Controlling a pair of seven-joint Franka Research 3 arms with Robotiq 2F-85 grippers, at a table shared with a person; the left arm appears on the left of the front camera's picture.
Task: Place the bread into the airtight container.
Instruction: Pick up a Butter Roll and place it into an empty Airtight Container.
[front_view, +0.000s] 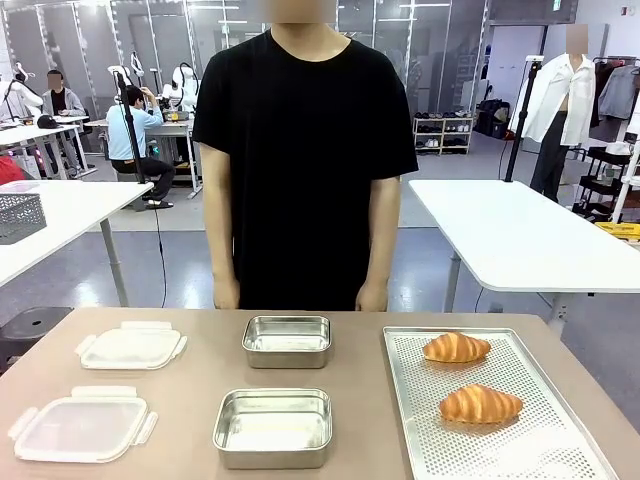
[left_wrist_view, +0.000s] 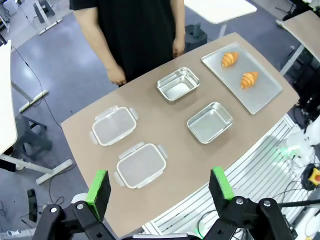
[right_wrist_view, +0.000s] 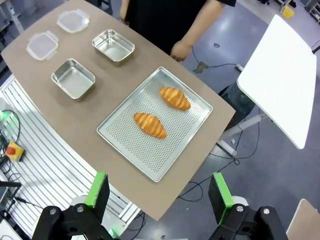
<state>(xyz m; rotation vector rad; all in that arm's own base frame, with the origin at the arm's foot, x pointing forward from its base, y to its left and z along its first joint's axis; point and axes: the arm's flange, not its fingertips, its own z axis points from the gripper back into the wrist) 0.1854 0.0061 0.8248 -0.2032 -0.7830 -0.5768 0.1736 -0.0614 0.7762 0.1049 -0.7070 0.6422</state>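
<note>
Two golden croissants lie on a perforated metal tray (front_view: 520, 440) at the table's right: a far one (front_view: 456, 347) and a near one (front_view: 480, 403). Two open steel containers stand in the middle, a far one (front_view: 287, 340) and a near one (front_view: 273, 427). Two clear plastic lids lie at the left, far (front_view: 131, 346) and near (front_view: 82, 424). My left gripper (left_wrist_view: 160, 189) hangs open high above the table's lid side. My right gripper (right_wrist_view: 159, 191) is open high above the tray (right_wrist_view: 155, 122), with the croissants (right_wrist_view: 149, 125) (right_wrist_view: 175, 98) far below it.
A person in a black shirt stands at the table's far edge, hands (front_view: 372, 296) down by their sides. White tables stand behind at left and right. The brown table top (front_view: 190, 400) has bare room between lids and containers.
</note>
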